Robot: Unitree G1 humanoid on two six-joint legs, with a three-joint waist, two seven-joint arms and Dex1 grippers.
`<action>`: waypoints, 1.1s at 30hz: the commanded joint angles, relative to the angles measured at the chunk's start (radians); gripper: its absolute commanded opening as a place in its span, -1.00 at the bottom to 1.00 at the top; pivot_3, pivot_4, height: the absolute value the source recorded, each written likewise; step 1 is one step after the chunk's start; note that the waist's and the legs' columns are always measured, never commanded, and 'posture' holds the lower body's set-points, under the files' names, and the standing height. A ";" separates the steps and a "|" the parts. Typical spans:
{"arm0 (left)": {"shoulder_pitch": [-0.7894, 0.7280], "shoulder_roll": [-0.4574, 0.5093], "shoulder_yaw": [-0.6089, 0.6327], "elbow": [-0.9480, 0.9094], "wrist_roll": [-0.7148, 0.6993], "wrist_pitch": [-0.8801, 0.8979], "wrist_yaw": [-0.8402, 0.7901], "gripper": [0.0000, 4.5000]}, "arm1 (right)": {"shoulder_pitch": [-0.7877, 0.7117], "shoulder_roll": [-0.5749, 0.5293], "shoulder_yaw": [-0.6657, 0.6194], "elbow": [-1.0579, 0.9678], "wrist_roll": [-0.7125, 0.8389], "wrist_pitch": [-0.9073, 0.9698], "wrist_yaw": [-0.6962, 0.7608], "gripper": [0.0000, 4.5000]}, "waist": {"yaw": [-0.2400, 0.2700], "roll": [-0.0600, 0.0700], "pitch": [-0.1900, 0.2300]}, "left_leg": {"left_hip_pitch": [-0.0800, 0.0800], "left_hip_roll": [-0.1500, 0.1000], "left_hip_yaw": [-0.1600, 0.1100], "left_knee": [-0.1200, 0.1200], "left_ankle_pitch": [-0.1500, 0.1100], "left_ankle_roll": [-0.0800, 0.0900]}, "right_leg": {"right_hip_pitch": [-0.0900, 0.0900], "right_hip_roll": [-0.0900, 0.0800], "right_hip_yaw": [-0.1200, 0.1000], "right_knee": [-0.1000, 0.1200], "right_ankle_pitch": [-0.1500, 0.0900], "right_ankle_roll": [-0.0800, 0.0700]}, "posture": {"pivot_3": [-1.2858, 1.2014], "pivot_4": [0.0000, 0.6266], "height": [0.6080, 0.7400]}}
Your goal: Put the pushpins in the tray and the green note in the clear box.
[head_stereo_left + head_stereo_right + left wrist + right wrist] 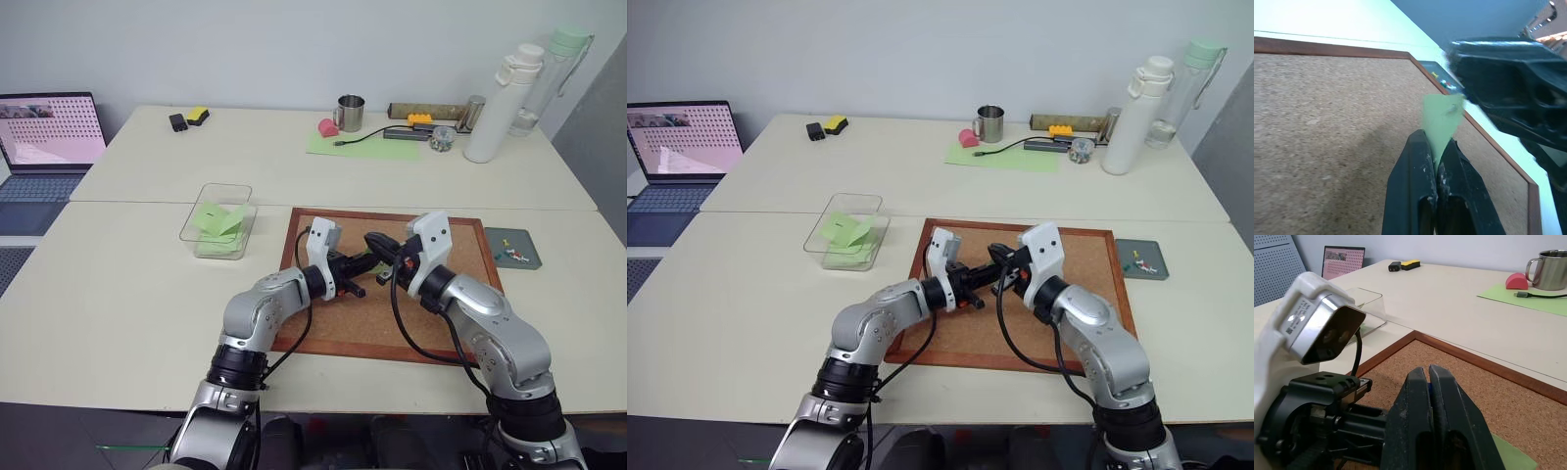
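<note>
From where the head camera looks down, both arms meet over the wood-framed corkboard (pixel 460 328) on the pale table (pixel 118 313). The left gripper (pixel 364 262) reaches in toward the right gripper (pixel 377 245), their black tips almost touching above the cork. To the left of the board sits the clear box (pixel 217 221) with light green paper already lying inside it, and just off the board's right edge rests the small grey tray (pixel 513 247) with a few tiny coloured pushpins (pixel 515 257) in it. Farther back I can see a laptop (pixel 44 137), a metal mug (pixel 350 113), a pale green mat (pixel 367 145) and a white bottle (pixel 500 103). The other eye shows the same layout, the two grippers nose to nose over the middle of the board. Through the left wrist camera, the left gripper's two fingers (pixel 1413 181) are pressed together on one edge of the green note (pixel 1442 122), which sticks out beyond them above the cork; the bulky black body of the other gripper is just beside the note's far corner, and the tray shows past the board's frame. Through the right wrist camera, the right gripper's fingers (pixel 1449 421) are clamped tight together, a corner of the green note showing just beside them, with the left arm's wrist housing close in front and the clear box beyond.
</note>
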 commanded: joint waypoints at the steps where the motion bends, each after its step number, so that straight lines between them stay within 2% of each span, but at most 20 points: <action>1: -0.028 -0.010 0.034 0.030 -0.002 0.012 0.040 -0.99 | -0.004 -0.002 -0.036 -0.057 0.003 -0.021 -0.015 -1.00 | 0.000 0.000 0.000 | 0.000 0.000 0.000 0.000 0.000 0.000 | 0.000 0.000 0.000 0.000 0.000 0.000 | 0.03 -0.52 1.00; 8: -0.026 0.006 0.008 0.029 0.020 -0.024 0.017 -0.99 | -0.006 -0.002 -0.085 -0.069 0.013 -0.014 -0.040 -1.00 | 0.001 0.000 0.000 | 0.000 0.000 0.000 0.000 0.000 0.000 | 0.000 0.000 0.000 0.000 0.000 0.000 | 0.03 -0.52 1.00; 13: -0.061 0.074 -0.134 -0.075 0.108 -0.170 -0.130 -0.99 | 0.008 -0.077 -0.266 -0.008 -0.017 -0.018 -0.098 -1.00 | 0.004 0.000 0.000 | 0.000 0.000 0.000 0.000 0.000 -0.001 | 0.000 0.000 0.000 0.000 0.000 0.000 | 0.03 -0.52 1.00; 17: -0.138 0.115 -0.252 -0.120 0.197 -0.334 -0.253 -0.99 | -0.005 -0.184 -0.424 0.130 -0.008 -0.005 -0.100 -1.00 | 0.015 0.000 0.000 | 0.000 -0.002 0.002 0.000 0.001 -0.002 | 0.000 -0.002 0.000 0.000 0.000 0.000 | 0.03 -0.52 1.00; 22: -0.228 0.109 -0.327 -0.099 0.287 -0.490 -0.317 -0.99 | -0.061 -0.279 -0.508 0.376 0.012 -0.033 -0.044 -1.00 | 0.010 0.000 0.000 | 0.001 -0.003 0.005 0.000 0.000 0.000 | 0.000 0.000 0.002 -0.001 0.000 0.000 | 0.03 -0.52 1.00; 27: -0.253 0.094 -0.362 -0.050 0.341 -0.557 -0.332 -0.99 | -0.123 -0.326 -0.526 0.604 0.017 -0.078 0.015 -1.00 | -0.004 0.003 0.001 | 0.002 -0.003 0.005 -0.001 0.000 0.000 | 0.000 0.003 0.003 -0.001 0.000 0.000 | 0.03 -0.52 1.00; 33: -0.220 0.101 -0.369 -0.064 0.369 -0.560 -0.334 -0.99 | -0.194 -0.344 -0.541 0.771 0.039 -0.097 0.061 -1.00 | -0.001 0.003 0.001 | 0.001 -0.002 0.005 0.000 0.000 0.000 | 0.000 0.002 0.003 -0.001 0.000 0.000 | 0.03 -0.52 1.00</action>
